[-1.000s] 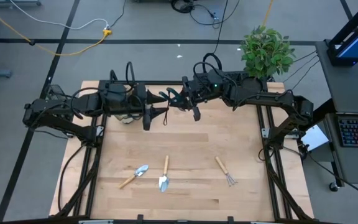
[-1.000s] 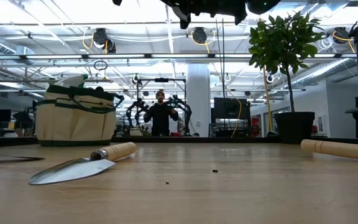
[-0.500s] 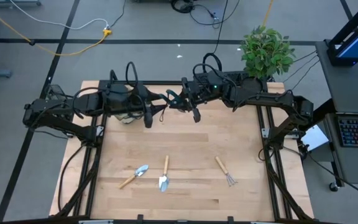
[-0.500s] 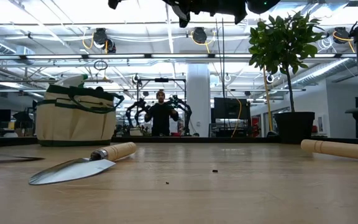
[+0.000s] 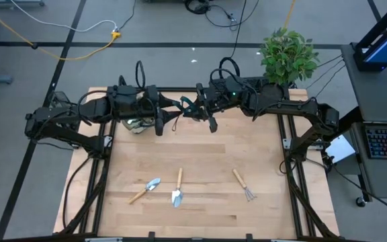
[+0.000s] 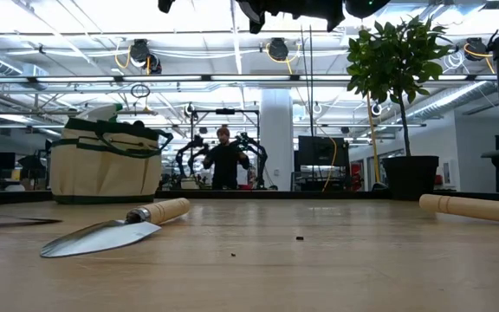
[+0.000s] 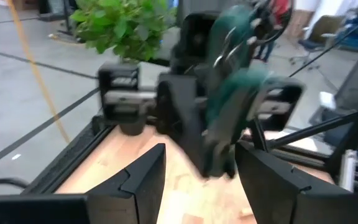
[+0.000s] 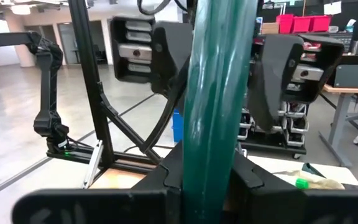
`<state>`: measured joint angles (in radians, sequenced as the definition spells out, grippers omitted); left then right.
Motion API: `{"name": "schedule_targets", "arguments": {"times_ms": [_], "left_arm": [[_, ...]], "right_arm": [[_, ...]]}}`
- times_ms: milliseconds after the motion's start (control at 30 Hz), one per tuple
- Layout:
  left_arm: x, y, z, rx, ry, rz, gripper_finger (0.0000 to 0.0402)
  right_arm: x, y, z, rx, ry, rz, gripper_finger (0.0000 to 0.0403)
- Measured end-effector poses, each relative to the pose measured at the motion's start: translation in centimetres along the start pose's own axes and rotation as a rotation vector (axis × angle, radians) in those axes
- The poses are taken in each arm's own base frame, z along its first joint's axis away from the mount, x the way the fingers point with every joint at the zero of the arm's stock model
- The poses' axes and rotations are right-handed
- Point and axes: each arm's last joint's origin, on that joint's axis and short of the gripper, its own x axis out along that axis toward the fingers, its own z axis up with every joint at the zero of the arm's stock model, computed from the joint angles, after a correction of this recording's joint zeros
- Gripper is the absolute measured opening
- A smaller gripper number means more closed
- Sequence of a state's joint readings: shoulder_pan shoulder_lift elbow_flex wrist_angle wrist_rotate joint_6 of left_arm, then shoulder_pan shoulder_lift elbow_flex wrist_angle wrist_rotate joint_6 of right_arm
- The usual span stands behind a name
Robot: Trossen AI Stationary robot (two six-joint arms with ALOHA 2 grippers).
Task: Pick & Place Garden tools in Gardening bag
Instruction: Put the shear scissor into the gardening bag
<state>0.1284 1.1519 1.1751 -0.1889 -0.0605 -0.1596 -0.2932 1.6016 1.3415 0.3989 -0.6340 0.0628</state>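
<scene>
You have two trowels (image 5: 153, 185) (image 5: 177, 196) and one fork rake (image 5: 243, 185) on the table. Your right gripper (image 5: 192, 109) clamps the green-handled pruning shears (image 8: 219, 93); your left gripper (image 5: 168, 117) stands open facing it, above the gardening bag (image 6: 105, 162).

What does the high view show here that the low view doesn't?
Only the high view shows both arms meeting above the table's far edge, the right tool shut on the green-handled shears, the left tool facing it, and the fork rake whole. Only the low view shows the gardening bag unobstructed and a person beyond the table. Both show a trowel and the potted plant.
</scene>
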Motion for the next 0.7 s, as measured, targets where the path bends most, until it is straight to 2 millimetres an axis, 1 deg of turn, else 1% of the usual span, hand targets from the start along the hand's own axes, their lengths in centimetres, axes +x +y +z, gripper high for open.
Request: {"name": "schedule_targets", "arguments": {"times_ms": [200, 433, 600, 700], "left_arm": [[0.0, -0.2, 0.0, -0.01, 0.005, -0.058, 0.02], [0.0, 0.1, 0.2, -0.019, -0.011, -0.049, 0.02], [0.7, 0.3, 0.2, -0.027, -0.023, -0.073, 0.02], [1.6, 0.3, 0.1, -0.029, -0.034, -0.106, 0.02]], "right_arm": [[0.1, 0.0, -0.1, 0.001, 0.001, 0.0, 0.0042], [0.1, 0.1, 0.0, -0.002, -0.005, 0.003, 0.0042], [0.3, 0.3, 0.0, 0.0, -0.004, 0.011, 0.0042], [0.3, 0.4, 0.0, -0.001, -0.005, 0.012, 0.0042]]}}
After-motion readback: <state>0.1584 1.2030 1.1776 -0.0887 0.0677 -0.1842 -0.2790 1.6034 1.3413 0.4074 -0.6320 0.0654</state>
